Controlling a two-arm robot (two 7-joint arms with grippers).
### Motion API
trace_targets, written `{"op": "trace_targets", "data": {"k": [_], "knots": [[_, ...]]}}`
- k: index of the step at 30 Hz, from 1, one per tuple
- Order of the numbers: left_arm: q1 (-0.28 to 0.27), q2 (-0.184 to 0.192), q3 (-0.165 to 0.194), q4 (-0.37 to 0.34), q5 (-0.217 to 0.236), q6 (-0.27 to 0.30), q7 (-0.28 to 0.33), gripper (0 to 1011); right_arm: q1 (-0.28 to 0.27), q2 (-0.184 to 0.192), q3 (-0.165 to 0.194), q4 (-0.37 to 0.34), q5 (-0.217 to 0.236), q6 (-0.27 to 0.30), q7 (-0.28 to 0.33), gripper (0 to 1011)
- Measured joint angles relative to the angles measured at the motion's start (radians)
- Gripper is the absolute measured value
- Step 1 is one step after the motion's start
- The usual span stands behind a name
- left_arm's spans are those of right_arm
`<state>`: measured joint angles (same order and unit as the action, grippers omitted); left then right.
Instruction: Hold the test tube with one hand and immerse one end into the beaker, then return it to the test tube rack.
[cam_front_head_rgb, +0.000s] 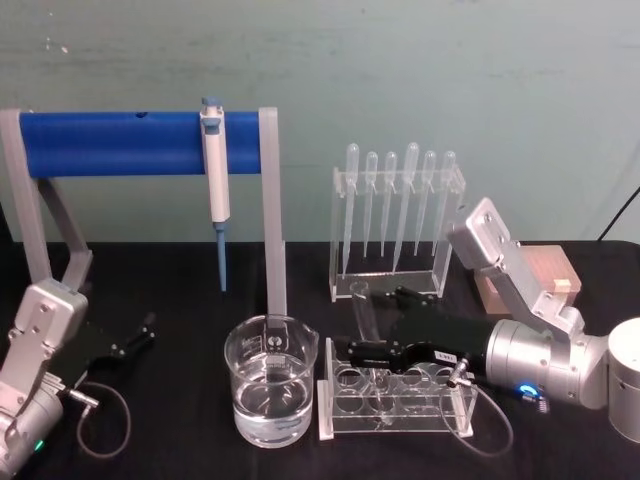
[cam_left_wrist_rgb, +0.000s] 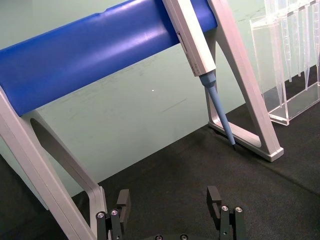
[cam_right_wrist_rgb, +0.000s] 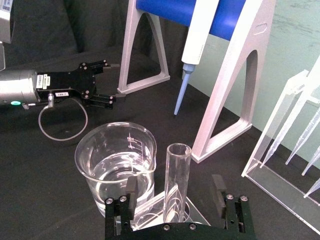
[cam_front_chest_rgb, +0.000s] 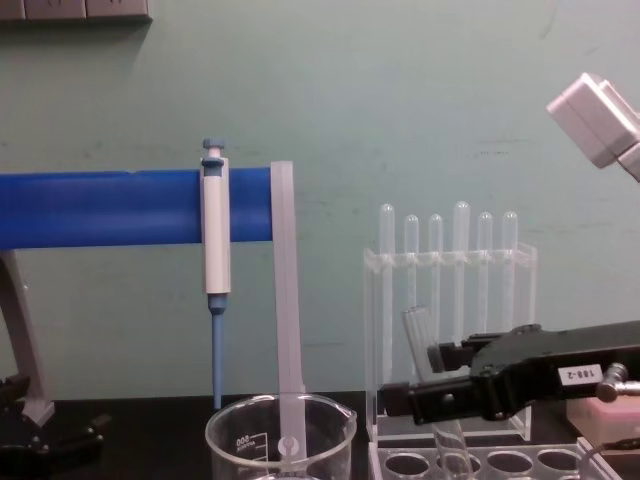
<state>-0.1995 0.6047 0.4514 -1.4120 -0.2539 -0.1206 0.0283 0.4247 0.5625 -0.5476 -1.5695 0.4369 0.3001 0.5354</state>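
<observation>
Right gripper (cam_right_wrist_rgb: 174, 186) over the clear rack (cam_front_head_rgb: 330, 420) near the table's (cam_front_head_rgb: 180, 290) front edge, right of centre; its jaws stand apart on either side of the test tube (cam_right_wrist_rgb: 178, 165), with a gap showing on both sides. Tube stands tilted in the rack's second hole from the beaker (cam_front_head_rgb: 240, 365) end, open rim up; the beaker is part full of clear liquid and sits just beside the rack. Left gripper (cam_front_head_rgb: 138, 336) low at the table's left edge, jaws apart, holding nothing.

Pale green wall (cam_front_head_rgb: 400, 80), black tabletop (cam_front_head_rgb: 180, 440)
</observation>
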Motion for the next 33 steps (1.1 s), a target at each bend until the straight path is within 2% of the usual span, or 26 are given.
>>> {"op": "trace_targets", "data": {"k": [7,12,13,16,20,23,27,33], "knots": [[0.0,0.0,0.0,0.0,0.0,0.0,0.0,1000,0.0,-0.006,0.002,-0.004,0.003,0.004,-0.008,760],[0.0,0.0,0.0,0.0,0.0,0.0,0.0,1000,0.003,-0.01,0.001,0.007,0.002,0.002,-0.008,596],[0.0,0.0,0.0,0.0,0.0,0.0,0.0,1000,0.004,-0.011,-0.001,0.009,0.002,0.001,-0.008,537],[0.0,0.0,0.0,0.0,0.0,0.0,0.0,1000,0.003,-0.011,-0.001,0.01,0.001,-0.001,-0.008,479],[0.0,0.0,0.0,0.0,0.0,0.0,0.0,1000,0.0,-0.012,-0.001,0.011,-0.001,-0.006,-0.011,309],[0.0,0.0,0.0,0.0,0.0,0.0,0.0,1000,-0.004,-0.012,0.002,0.009,-0.001,-0.01,-0.012,241],[0.0,0.0,0.0,0.0,0.0,0.0,0.0,1000,-0.01,-0.009,0.01,-0.003,-0.001,-0.018,-0.016,225],[0.0,0.0,0.0,0.0,0.0,0.0,0.0,1000,-0.04,-0.003,0.047,-0.05,0.018,-0.042,-0.039,226]]}}
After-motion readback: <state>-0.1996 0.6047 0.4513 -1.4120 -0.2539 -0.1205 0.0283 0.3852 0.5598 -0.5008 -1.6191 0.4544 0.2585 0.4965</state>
